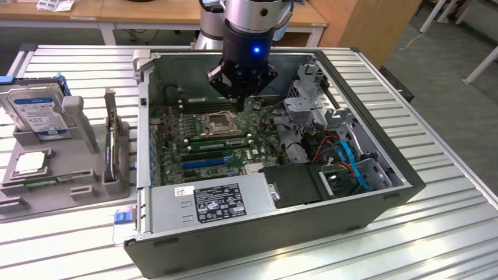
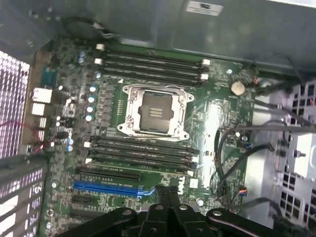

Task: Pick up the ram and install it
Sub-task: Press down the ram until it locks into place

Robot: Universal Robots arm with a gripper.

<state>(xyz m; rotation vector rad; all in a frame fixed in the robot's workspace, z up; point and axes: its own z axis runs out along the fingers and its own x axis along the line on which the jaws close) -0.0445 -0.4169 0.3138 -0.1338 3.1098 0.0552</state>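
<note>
Above the open computer case (image 1: 342, 76) | arm vertical, pointing down over motherboard (image 2: 217, 118) | gripper (image 1: 238, 100) fingers pressed together, holding nothing visible

A green motherboard (image 2: 217, 118) inside an open computer case, its empty CPU socket (image 2: 155, 111) flanked by black memory slots (image 2: 150, 61), closed jaws hovering above.

arm (image 1: 249, 17): silver tube | wrist: black, blue light | gripper (image 1: 235, 96): black, seemingly bolted linkages
</note>
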